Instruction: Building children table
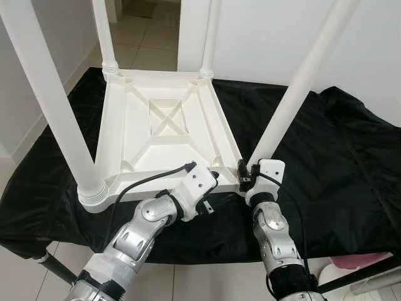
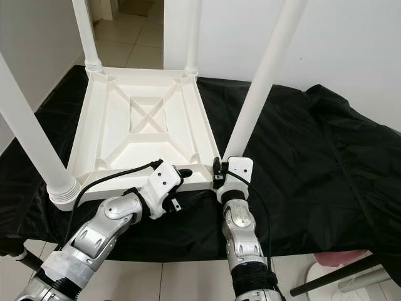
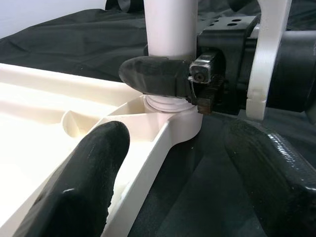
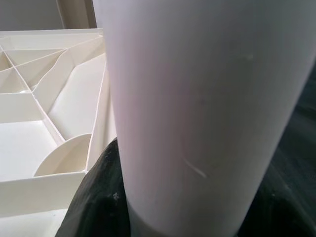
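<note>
A white plastic children's table [image 1: 164, 135] lies upside down on a black cloth, all its legs pointing up. At the near right corner, my right gripper [image 1: 249, 172] is shut on the base of the near right leg [image 1: 301, 88]. In the left wrist view one of its black fingers [image 3: 153, 74] wraps around that leg [image 3: 170, 24] just above the socket. The right wrist view looks close onto the leg [image 4: 207, 108]. My left gripper [image 1: 210, 179] is open beside that corner. Its fingers [image 3: 84, 187] straddle the table's near rim, one inside the frame and one outside.
The black cloth [image 1: 338, 157] covers the work surface and hangs over its near edge. The near left leg [image 1: 50, 106] rises tall on the left; two far legs [image 1: 103, 34] stand at the back. A white wall is behind, tiled floor to the far left, something pink [image 1: 357, 260] at bottom right.
</note>
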You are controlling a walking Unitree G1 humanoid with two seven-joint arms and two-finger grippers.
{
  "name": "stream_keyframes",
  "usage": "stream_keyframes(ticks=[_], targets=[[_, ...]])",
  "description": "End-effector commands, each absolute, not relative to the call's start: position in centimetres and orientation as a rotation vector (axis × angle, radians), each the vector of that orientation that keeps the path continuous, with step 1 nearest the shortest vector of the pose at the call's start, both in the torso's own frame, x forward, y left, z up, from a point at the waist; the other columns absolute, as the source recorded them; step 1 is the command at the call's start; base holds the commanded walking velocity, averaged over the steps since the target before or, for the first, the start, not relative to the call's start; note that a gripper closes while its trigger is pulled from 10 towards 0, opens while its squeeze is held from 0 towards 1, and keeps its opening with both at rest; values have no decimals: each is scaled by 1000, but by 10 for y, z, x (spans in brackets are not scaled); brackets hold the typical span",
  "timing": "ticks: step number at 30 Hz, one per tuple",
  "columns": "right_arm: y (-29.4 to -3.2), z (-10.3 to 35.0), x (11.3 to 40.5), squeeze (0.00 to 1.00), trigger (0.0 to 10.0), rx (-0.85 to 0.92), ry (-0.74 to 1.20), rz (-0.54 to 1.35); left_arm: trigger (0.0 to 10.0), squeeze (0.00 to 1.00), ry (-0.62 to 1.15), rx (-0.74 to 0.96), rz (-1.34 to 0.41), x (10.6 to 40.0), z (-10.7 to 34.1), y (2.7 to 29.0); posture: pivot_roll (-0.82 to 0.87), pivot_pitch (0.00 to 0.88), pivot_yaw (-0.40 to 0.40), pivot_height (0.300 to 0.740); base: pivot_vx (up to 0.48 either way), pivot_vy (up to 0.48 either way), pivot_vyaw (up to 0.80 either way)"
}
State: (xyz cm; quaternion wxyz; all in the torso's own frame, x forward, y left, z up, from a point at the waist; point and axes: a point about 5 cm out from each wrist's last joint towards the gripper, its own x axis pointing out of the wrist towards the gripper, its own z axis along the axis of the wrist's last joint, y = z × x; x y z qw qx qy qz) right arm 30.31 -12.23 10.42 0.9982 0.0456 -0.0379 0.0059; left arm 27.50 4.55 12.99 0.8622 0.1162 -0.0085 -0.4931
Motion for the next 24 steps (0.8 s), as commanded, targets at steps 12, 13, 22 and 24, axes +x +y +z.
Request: stream_keyframes(ticks=[12, 13, 22, 24], targets=[[-131, 103, 291, 1000, 10000, 109, -93, 76, 10000, 0, -10, 253, -1063, 273, 130, 44, 7, 0, -97, 740, 0, 0, 0], [-133, 103, 290, 1000, 10000, 103, -97, 84, 10000, 0, -10, 252, -1063, 273, 130, 44, 7, 0, -97, 740, 0, 0, 0], [-157, 105, 292, 0, 10000, 45, -123, 233, 10000, 0, -5, 250, -1066, 272, 129, 44, 2, 0, -92, 740, 0, 0, 0], [-163, 108, 297, 0, 10000, -2, -125, 327, 10000, 0, -6, 250, -1070, 272, 129, 43, 1, 0, -89, 740, 0, 0, 0]])
